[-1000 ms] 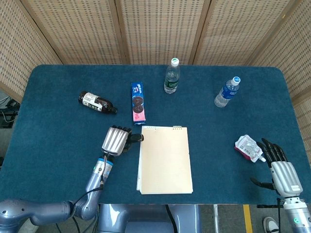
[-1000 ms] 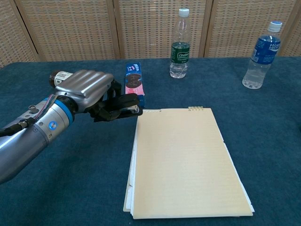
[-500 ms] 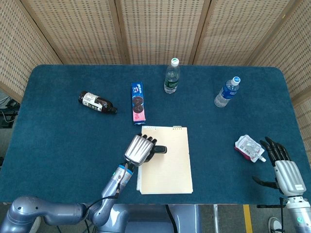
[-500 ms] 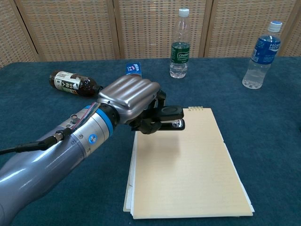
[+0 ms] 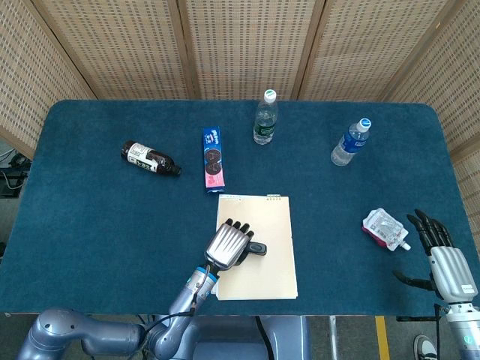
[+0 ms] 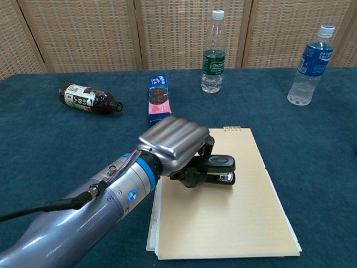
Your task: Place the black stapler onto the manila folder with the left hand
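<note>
Chest view gives me the clearest read: my left robot hand (image 6: 177, 146) is curled around the black stapler (image 6: 215, 169), gripping its rear end while the front of it sticks out to the right. The stapler sits over the manila folder (image 6: 234, 223), in the folder's upper half; I cannot tell whether its base is touching the paper or just above it. From the head view, the same left robot hand (image 5: 229, 244) covers the folder's left edge, with the stapler (image 5: 256, 248) poking out toward the middle of the manila folder (image 5: 266, 281).

My right robot hand (image 5: 442, 255) is well apart at the right edge of the blue tabletop (image 5: 90, 217), fingers spread and holding nothing, just beside a red-and-white pouch (image 5: 385, 229).

Further back I see a cookie pack (image 6: 159, 99) lying flat just beyond the folder's top-left corner, a dark brown bottle (image 6: 89, 97) on its side to the left, and 2 upright water bottles: a green-label bottle (image 6: 213, 53) behind the folder and a blue-label bottle (image 6: 311, 58) off to the right.
</note>
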`<action>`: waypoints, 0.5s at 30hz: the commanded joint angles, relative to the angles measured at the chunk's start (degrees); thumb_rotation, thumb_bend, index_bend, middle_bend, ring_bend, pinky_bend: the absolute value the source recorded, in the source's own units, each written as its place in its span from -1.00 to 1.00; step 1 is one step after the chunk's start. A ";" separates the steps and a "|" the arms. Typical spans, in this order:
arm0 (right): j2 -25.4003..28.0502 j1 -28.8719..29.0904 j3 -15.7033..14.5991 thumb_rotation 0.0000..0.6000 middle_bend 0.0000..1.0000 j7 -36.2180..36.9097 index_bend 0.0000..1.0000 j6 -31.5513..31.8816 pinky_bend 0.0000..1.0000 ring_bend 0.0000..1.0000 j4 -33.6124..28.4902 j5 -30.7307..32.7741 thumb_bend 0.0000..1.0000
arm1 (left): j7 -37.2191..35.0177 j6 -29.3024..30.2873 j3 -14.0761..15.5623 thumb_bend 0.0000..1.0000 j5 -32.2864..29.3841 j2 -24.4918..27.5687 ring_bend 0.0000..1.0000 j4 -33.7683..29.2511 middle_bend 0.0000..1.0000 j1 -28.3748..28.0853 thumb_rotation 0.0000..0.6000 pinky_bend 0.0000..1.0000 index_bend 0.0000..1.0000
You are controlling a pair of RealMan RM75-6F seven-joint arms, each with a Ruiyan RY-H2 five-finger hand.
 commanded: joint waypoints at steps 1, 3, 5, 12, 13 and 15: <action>0.04 -0.04 0.01 1.00 -1.00 0.08 -0.85 0.07 -1.00 -1.00 -0.05 -0.01 -0.70 | 0.28 -0.13 0.26 0.14 0.03 -0.32 -0.34 0.28 -0.37 0.18 1.00 -0.36 0.15; 0.04 -0.07 0.03 1.00 -1.00 0.14 -0.85 0.14 -1.00 -1.00 -0.05 -0.04 -0.70 | 0.91 -0.31 0.44 0.03 -0.24 -0.44 -0.49 0.41 -0.54 0.28 1.00 -0.48 -0.02; 0.03 -0.07 0.04 1.00 -1.00 0.20 -0.85 0.16 -1.00 -1.00 -0.05 -0.07 -0.70 | 1.76 -0.44 0.52 -0.11 -0.66 -0.52 -0.68 0.57 -0.74 0.40 1.00 -0.68 -0.22; 0.07 -0.06 0.10 1.00 -1.00 0.38 -0.85 0.14 -1.00 -1.00 -0.03 -0.04 -0.70 | 2.44 0.81 -0.30 -0.30 -0.44 -0.67 -1.00 0.25 -1.00 0.87 1.00 -1.00 -0.76; 0.08 -0.05 0.06 1.00 -1.00 0.36 -0.85 0.08 -1.00 -1.00 -0.04 -0.07 -0.70 | 2.20 0.97 -0.40 -0.30 -0.25 -0.54 -1.00 0.01 -1.00 0.97 1.00 -1.00 -0.79; 0.08 -0.03 0.03 1.00 -1.00 0.29 -0.85 0.03 -1.00 -1.00 -0.03 -0.12 -0.70 | 1.86 1.15 -0.46 -0.30 0.05 -0.29 -1.00 -0.37 -1.00 1.15 1.00 -1.00 -0.82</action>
